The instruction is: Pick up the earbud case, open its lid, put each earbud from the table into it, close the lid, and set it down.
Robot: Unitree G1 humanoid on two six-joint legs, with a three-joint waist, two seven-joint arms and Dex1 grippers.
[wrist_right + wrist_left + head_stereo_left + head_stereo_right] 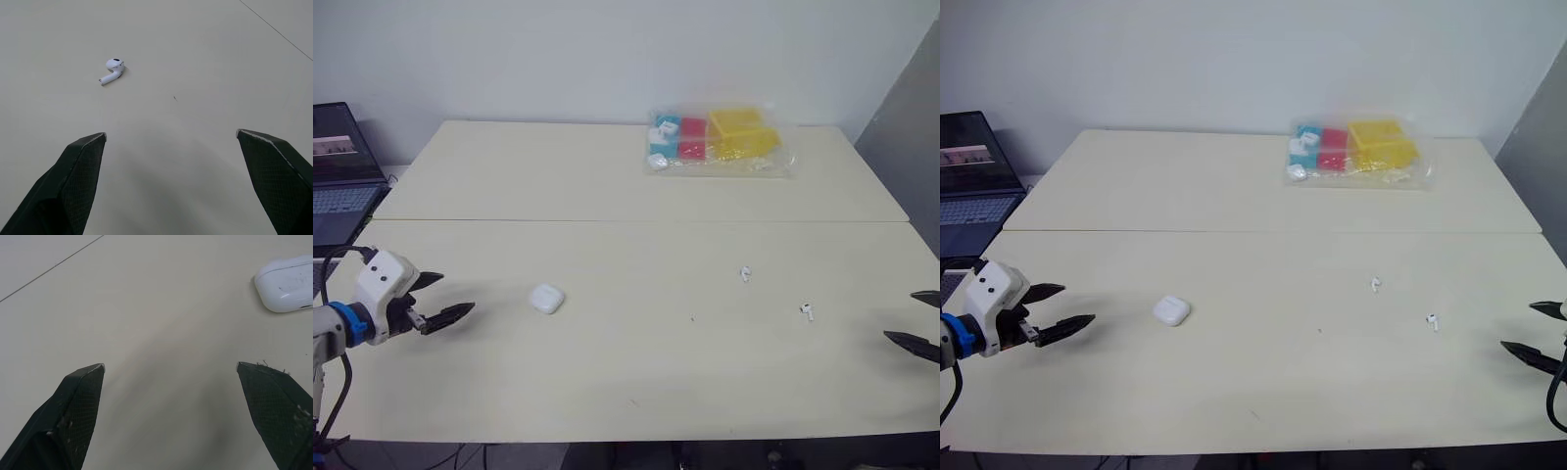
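The left pincer (pixel 457 292) and right pincer (pixel 899 315) are being held released near the desk's (pixel 636 392) front corners; the smooth case (pixel 546 299) could be shoved aside by off-centre closing.

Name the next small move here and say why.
Probably ease the left gripper toward the earbud case. The gripper is open and empty, the case lies closed on the table just to its right, and both earbuds lie loose, so picking up the case comes first.

White earbud case (pixel 546 299), lid shut, flat on the table; two white earbuds (pixel 745 273) (pixel 807 312) well apart from it.
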